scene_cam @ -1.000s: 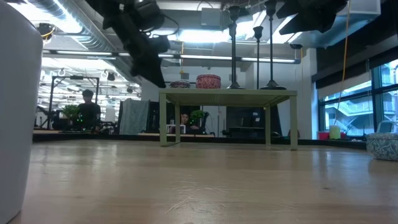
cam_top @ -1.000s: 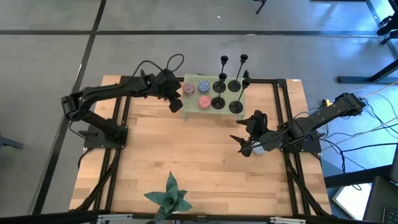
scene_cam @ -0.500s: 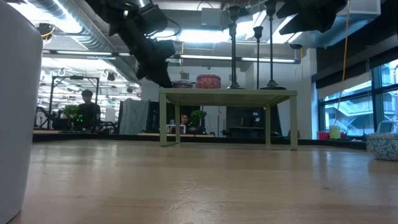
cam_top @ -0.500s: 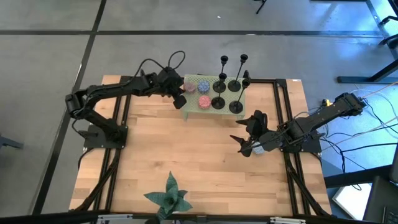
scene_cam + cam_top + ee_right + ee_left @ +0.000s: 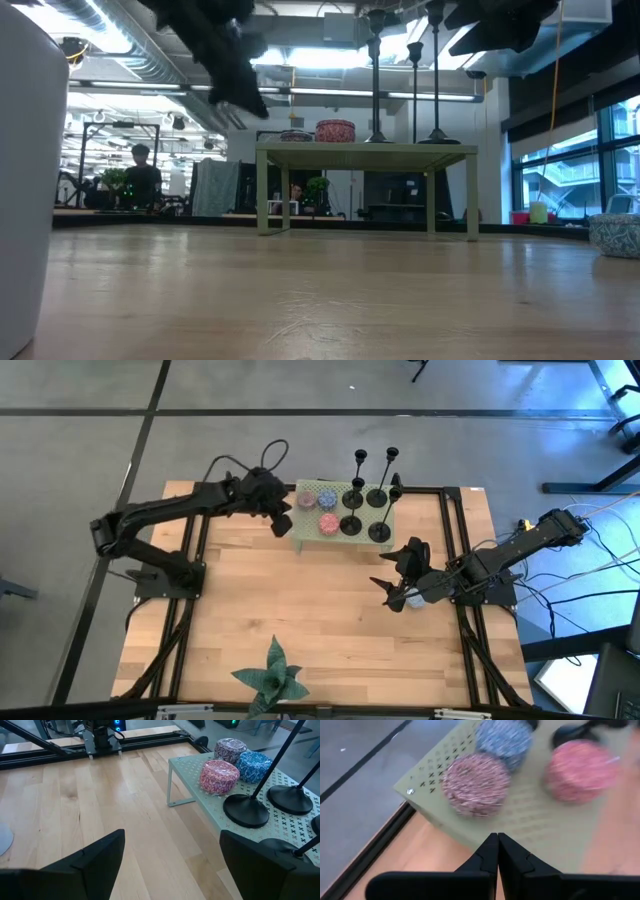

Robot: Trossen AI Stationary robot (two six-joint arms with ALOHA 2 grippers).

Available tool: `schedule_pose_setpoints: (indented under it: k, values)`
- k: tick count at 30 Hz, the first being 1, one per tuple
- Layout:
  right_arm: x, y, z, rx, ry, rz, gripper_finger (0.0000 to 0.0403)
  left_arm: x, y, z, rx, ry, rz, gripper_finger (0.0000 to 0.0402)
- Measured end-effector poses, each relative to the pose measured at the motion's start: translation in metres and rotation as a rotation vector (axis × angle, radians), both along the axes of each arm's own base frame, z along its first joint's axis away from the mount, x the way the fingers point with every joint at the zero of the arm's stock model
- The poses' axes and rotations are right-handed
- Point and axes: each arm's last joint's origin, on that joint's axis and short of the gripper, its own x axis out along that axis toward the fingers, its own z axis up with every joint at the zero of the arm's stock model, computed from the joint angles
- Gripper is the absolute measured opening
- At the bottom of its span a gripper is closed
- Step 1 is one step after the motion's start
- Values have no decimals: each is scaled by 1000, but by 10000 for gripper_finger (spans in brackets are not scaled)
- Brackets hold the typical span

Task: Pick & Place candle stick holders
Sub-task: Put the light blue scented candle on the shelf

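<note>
Green perforated shelf (image 5: pixel 315 528) at the far middle of the wooden table (image 5: pixel 300 620), raised on thin legs. On its right half, the candle stick holders (image 5: pixel 364 498): black disc bases with thin upright stems, grouped close together, two taller ones at the shelf's far edge, shorter ones nearer its front edge. Seen level from the low view as dark stems (image 5: pixel 376 75) rising from the shelf top. On the shelf's left half, three small round patterned tins: a dark red one (image 5: pixel 476 784), a blue one (image 5: pixel 502 740) and a pink one (image 5: pixel 580 770), clustered just beside each other, the pink one closest to the holders' bases.

Left gripper (image 5: pixel 282 520) just off the shelf's left end, above the table, close to the dark red tin; fingers (image 5: pixel 487 857) pressed together, nothing between them. Possibly lifted a little above shelf height, though hard to judge from overhead.

Right gripper (image 5: pixel 392 592) in front of the shelf and to its right, well apart from the holders, high over the bare wood; fingers (image 5: pixel 97 855) spread wide, empty.

Green star-shaped plant (image 5: pixel 272 676) at the table's near edge, far from the shelf.
</note>
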Motion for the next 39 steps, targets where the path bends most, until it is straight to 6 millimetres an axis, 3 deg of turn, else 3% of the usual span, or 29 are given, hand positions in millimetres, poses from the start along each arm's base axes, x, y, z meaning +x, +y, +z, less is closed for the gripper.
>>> schedule_pose_setpoints:
  k: [8,15,19,28,39]
  values:
    - [0,0,0,8,4,11,328,-25,-59,51,65,-201,-167,3]
    - [2,-1,1,18,-14,6,328,-45,-103,74,113,-317,-291,2]
    - [3,-1,3,26,-32,0,328,-50,-119,64,120,-305,-278,2]
    - [4,3,2,100,-4,107,328,-48,-148,9,56,-337,-330,6]
    - [7,1,-1,59,-12,46,328,-48,-162,-12,44,-375,-371,7]
